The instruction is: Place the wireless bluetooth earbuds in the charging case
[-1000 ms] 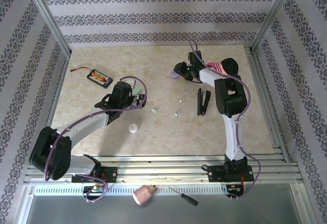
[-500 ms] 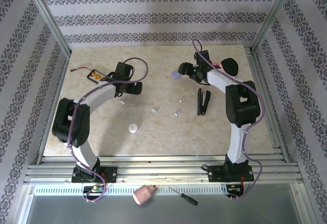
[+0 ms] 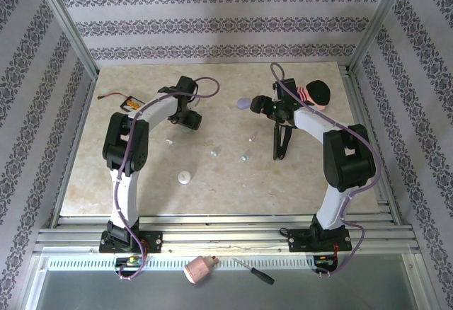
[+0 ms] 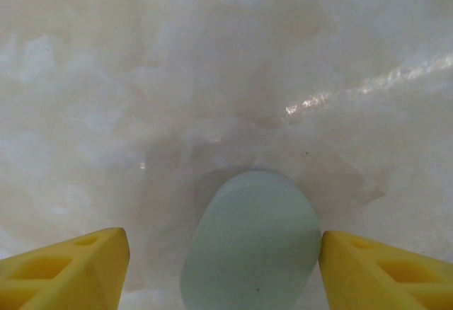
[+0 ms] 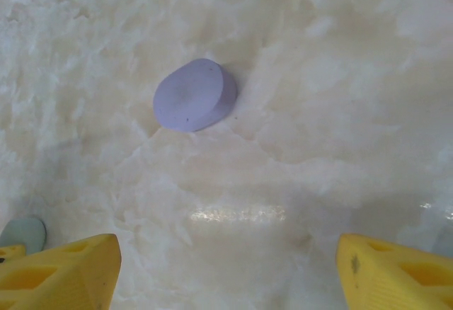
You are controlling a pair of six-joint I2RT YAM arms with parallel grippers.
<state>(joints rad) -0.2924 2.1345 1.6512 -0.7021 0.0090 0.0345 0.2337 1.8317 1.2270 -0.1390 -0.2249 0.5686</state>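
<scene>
A mint-green charging case (image 4: 249, 243) lies flat on the marble table between the open yellow fingers (image 4: 67, 267) of my left gripper (image 4: 225, 255); the right finger is almost against it and the left finger stands clear. From above, that gripper (image 3: 187, 117) covers the case. A closed lilac case (image 5: 195, 95) lies ahead of my open right gripper (image 5: 228, 264), which holds nothing; in the top view the lilac case (image 3: 244, 103) sits just left of that gripper (image 3: 263, 105). Several tiny earbuds (image 3: 214, 152) lie scattered mid-table. A whitish case (image 3: 185, 177) sits nearer the front.
A black stapler (image 3: 281, 140) lies right of the earbuds. An orange and black battery pack (image 3: 134, 103) sits at the far left. A pink and black object (image 3: 315, 94) rests behind the right arm. Aluminium rails (image 3: 226, 225) edge the table.
My left arm swung away from the front to the far side and its gripper came down around the mint-green case. My right gripper drew back a little to the right of the lilac case.
</scene>
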